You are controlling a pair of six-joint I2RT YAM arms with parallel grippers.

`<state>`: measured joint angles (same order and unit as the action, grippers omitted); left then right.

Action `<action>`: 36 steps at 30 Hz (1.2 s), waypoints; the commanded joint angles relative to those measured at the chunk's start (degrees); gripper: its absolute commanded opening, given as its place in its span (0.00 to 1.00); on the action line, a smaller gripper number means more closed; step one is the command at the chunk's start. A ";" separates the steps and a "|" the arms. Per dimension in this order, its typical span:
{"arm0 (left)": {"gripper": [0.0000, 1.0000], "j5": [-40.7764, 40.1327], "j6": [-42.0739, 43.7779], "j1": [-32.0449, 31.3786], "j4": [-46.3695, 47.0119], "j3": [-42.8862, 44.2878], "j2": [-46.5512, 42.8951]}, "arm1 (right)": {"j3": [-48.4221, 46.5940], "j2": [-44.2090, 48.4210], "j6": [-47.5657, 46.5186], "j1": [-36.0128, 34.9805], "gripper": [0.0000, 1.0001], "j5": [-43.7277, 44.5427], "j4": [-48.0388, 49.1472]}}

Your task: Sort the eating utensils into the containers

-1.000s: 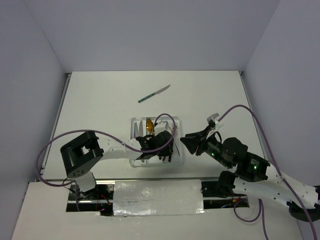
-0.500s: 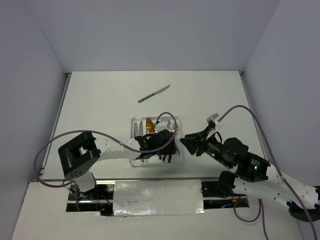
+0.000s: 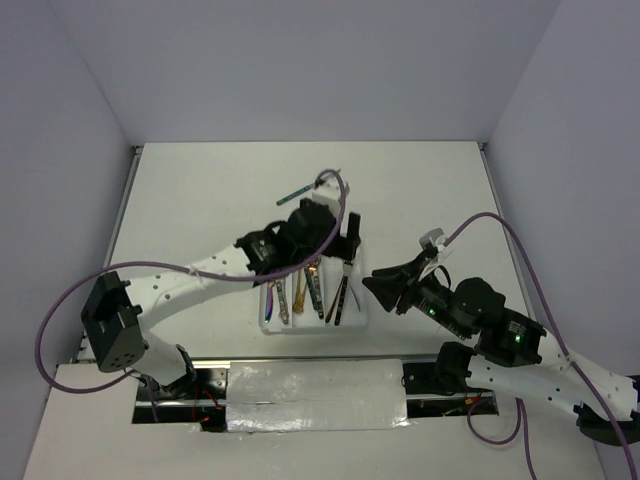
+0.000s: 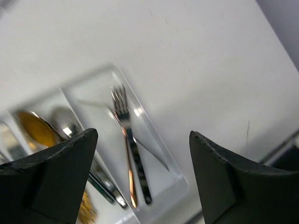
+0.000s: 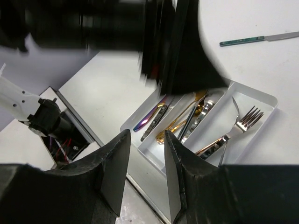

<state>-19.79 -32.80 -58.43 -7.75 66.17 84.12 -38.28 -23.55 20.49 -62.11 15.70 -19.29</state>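
The white tray [image 3: 267,322] holds the sorted eating utensils: a purple one [image 5: 152,114] in one container, gold spoons [image 5: 187,122] in the middle, forks [image 4: 127,148] in the third. A teal-handled knife [image 3: 292,195] lies on the table behind the tray, its blade partly hidden by my left arm. My left gripper [image 3: 345,245] hangs above the tray's far right end, open wide and empty [image 4: 142,135]. My right gripper [image 3: 370,283] hovers right of the tray, fingers parted with nothing between them [image 5: 145,140].
A grey taped strip [image 3: 315,395] runs along the near edge between the arm bases. Purple cables [image 3: 330,180] loop over both arms. Walls close the table on three sides.
My left gripper has opened, risen from the tray and swung toward the back, uncovering the utensils. The right arm has barely shifted.
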 commanded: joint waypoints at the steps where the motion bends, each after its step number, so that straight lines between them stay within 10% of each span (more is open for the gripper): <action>1: 0.92 1.31 13.44 7.70 -6.39 10.28 2.45 | -0.12 0.00 -0.54 -0.47 0.42 -1.46 1.71; 5: 0.89 22.21 18.72 19.38 -2.36 13.96 5.17 | -0.04 -0.53 -0.36 -0.38 0.43 -3.40 2.24; 12: 0.84 20.58 31.74 26.16 -18.69 33.56 22.56 | -0.04 0.87 -0.19 -0.47 0.43 -3.40 1.89; 14: 0.99 24.17 31.83 30.56 -19.42 37.01 27.23 | 0.05 1.66 -0.19 -0.47 0.43 -3.58 1.80; 17: 0.89 36.19 34.44 35.22 -13.89 36.22 29.61 | 0.22 3.24 -0.19 -0.47 0.43 -4.10 1.71; 23: 0.84 34.30 45.35 36.11 -12.81 36.22 32.33 | 0.31 3.69 -0.28 -0.47 0.43 -4.19 1.71; 26: 0.63 33.07 49.22 36.55 -15.27 39.38 36.37 | 0.22 3.07 -0.10 -0.47 0.43 -4.89 2.15; 36: 0.61 27.10 53.89 37.08 -17.92 46.77 47.10 | 0.05 3.86 0.16 -0.47 0.43 -6.39 1.80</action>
<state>9.85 17.82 -21.67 -24.58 110.43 130.34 -38.13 -20.64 20.56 -62.13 10.33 -19.27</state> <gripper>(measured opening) 0.610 0.424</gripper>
